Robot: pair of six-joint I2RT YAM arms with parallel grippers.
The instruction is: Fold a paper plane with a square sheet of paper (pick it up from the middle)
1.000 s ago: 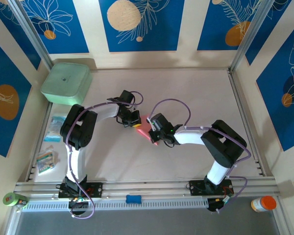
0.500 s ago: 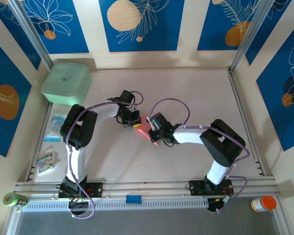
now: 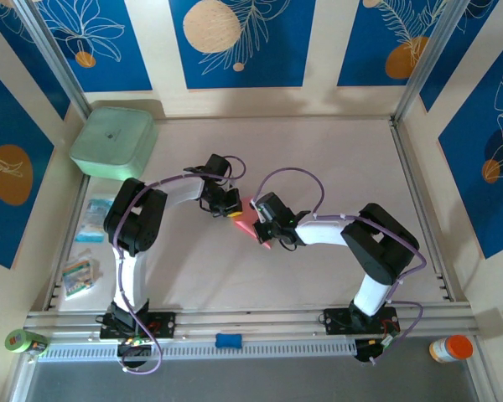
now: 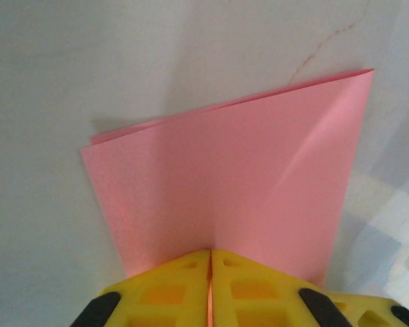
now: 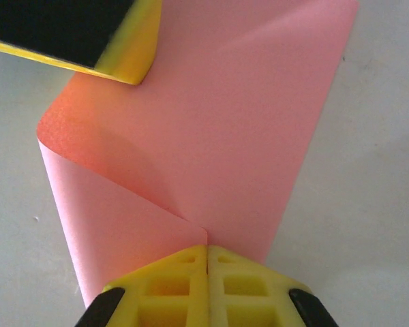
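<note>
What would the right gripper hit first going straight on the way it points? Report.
The square sheet of paper it is shut on, curling up just ahead of the right gripper. The left gripper's finger sits left of that line; depth unclear, so contact is possible.

Ref: green box. Right of box, far side of bench lies bare, so wide passage there. Nearer arm bases from box, two packets sit by bench's left edge, leaving a narrow lane. Right of box and nearer, mid-bench, left end effector and right end effector both pinch pink sheet close together, w/ cables arching over; no gap betw. them.
</note>
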